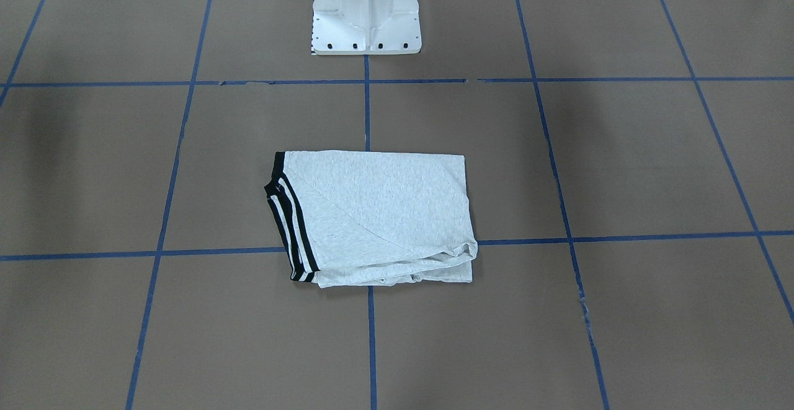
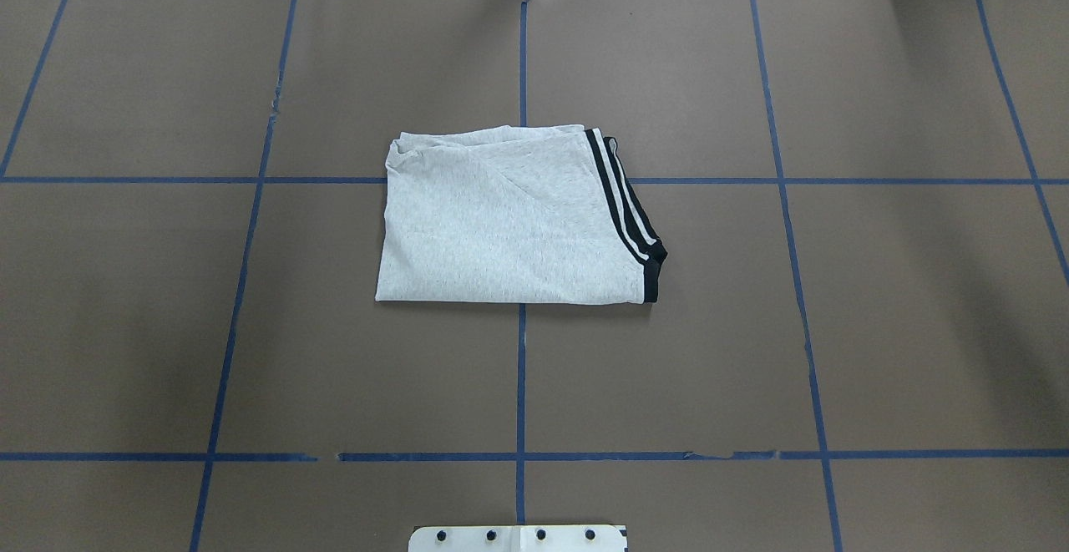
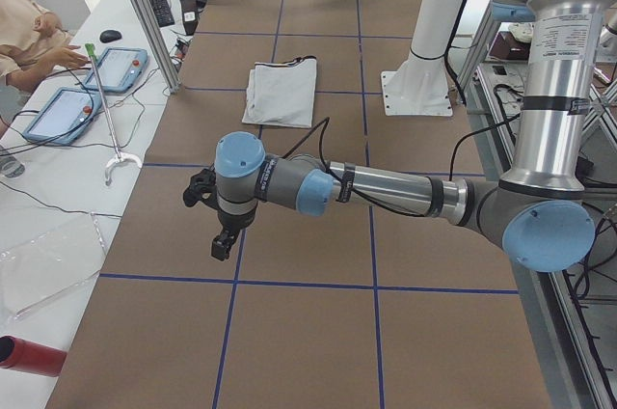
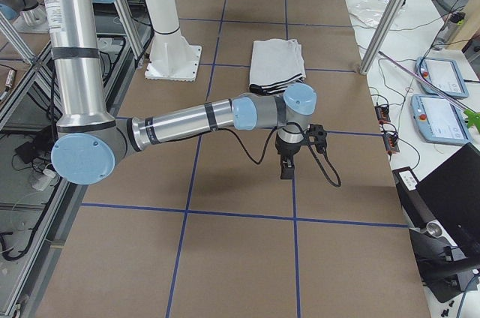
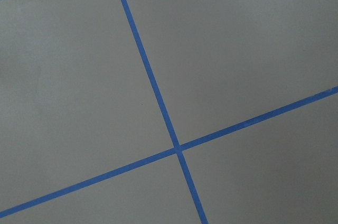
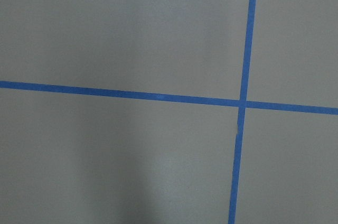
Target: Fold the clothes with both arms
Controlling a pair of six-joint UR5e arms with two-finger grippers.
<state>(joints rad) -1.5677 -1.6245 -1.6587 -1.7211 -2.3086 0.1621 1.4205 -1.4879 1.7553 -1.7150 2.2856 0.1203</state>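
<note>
Grey T-shirt (image 2: 501,226) — folded flat, black-striped cuffs

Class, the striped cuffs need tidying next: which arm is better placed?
Right, probably: in the overhead view the cuffs lie on the right arm's side of the shirt. The left gripper and right gripper both hang well away from it.

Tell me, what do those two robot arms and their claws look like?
The left arm and the right arm are jointed silver-grey tubes with round light blue caps at the joints, black bands and a small printed label on the upright section. A loose black cable runs by each wrist. Each ends in a small black claw: the left claw and the right claw.
</note>
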